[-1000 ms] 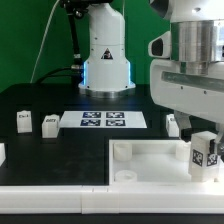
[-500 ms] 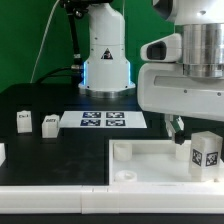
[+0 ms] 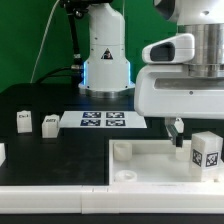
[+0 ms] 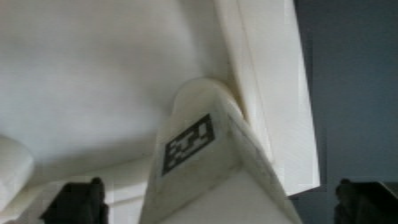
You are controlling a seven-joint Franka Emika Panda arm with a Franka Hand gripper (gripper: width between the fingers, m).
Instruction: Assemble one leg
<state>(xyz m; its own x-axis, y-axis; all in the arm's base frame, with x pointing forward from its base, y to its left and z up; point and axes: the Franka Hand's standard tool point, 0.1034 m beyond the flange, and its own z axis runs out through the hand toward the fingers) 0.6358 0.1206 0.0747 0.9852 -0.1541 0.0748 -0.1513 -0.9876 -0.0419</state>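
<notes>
Leg: we saw the leg (image 3: 206, 152), a small white block with a square tag on its face, standing upright at the lower right of the exterior view, on the right end of the white tray piece (image 3: 150, 160).
Same leg from the wrist: we found it (image 4: 205, 150) low in the middle of the frame, tag facing us, between the two dark fingertips (image 4: 75, 200).
Gripper: we placed the gripper (image 3: 177, 132) in the right half of the exterior view, its dark tips hanging above the tray, just beside the leg and apart from it.
Pincer state: we judged it wide, since in the wrist view the tips stood at opposite lower corners with the block free between them.
Other legs: we counted two more blocks (image 3: 24, 121) (image 3: 49, 124) on the black table (image 3: 40, 150) at middle left.
Marker board: we saw the marker board (image 3: 103, 121) lying flat at the centre, behind the tray.
Robot base: we noted the white robot base (image 3: 105, 55) at top centre.
</notes>
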